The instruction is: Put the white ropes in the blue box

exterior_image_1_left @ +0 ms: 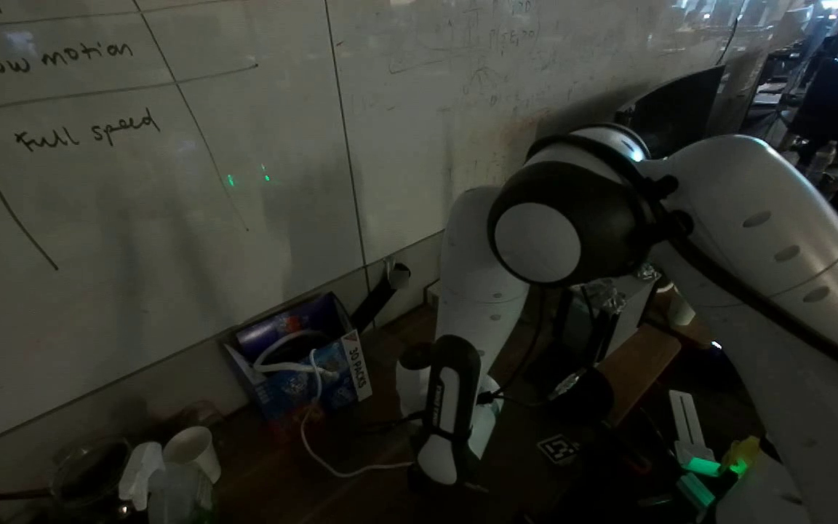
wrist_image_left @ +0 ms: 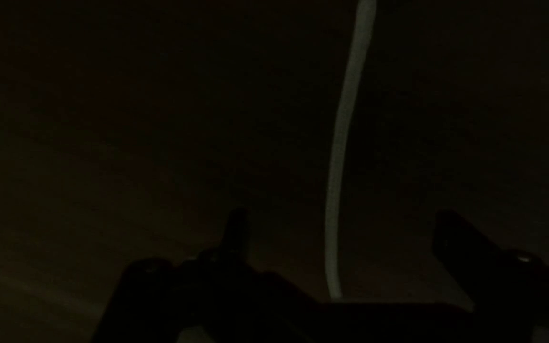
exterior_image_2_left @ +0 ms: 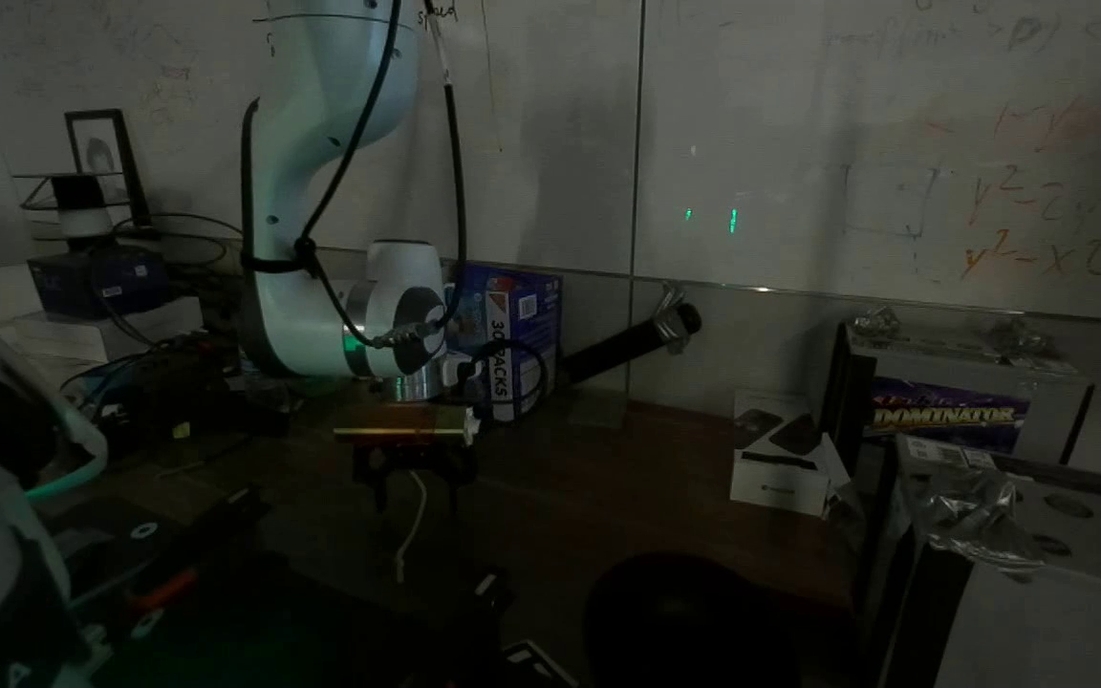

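The blue box [exterior_image_1_left: 277, 397], marked 30 PACKS, leans open-topped by the whiteboard wall in an exterior view. Loops of white rope [exterior_image_1_left: 292, 367] lie in its mouth and over its front edge. From there one length runs down onto the table and passes out of sight behind the wrist. Partly behind the arm, the box [exterior_image_2_left: 539, 301] also shows in an exterior view, where a rope end [exterior_image_2_left: 417, 526] appears below the gripper [exterior_image_2_left: 417, 508]. In the dark wrist view the rope [wrist_image_left: 346, 109] crosses between the spread fingers of the gripper [wrist_image_left: 342, 212], apart from both.
A white cup [exterior_image_1_left: 193, 453], a glass jug [exterior_image_1_left: 92, 466] and a white spray head [exterior_image_1_left: 141, 473] stand left of the box. A black tube [exterior_image_2_left: 627, 346] slants beside the box against the wall. Farther along the table sit a white carton [exterior_image_2_left: 780, 478] and a larger box [exterior_image_2_left: 952, 368].
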You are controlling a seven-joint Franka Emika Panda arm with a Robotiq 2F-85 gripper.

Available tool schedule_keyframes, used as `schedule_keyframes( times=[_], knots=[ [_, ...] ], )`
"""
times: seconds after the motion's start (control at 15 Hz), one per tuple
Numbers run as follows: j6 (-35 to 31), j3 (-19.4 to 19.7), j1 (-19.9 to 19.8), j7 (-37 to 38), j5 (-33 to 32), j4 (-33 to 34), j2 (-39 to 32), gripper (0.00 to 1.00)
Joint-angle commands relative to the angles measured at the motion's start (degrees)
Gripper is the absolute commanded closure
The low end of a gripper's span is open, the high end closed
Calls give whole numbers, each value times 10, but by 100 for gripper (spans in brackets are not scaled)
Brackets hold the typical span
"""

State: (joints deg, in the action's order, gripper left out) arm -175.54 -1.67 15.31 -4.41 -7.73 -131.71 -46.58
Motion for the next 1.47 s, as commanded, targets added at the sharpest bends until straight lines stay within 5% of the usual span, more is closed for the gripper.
schedule_keyframes(
  times=[0.0, 0.67, 0.73, 0.87, 1.4],
  knots=[
    [-27, 11, 13, 9, -2, 3, -9, 0],
    [-38, 18, 22, 9, -2, 3, -14, 0],
    [-39, 18, 22, 9, -1, 3, -14, 25],
    [-44, 20, 23, 9, -1, 3, -14, 32],
    [-37, 16, 24, 9, 3, 5, -7, 90]
  ],
)
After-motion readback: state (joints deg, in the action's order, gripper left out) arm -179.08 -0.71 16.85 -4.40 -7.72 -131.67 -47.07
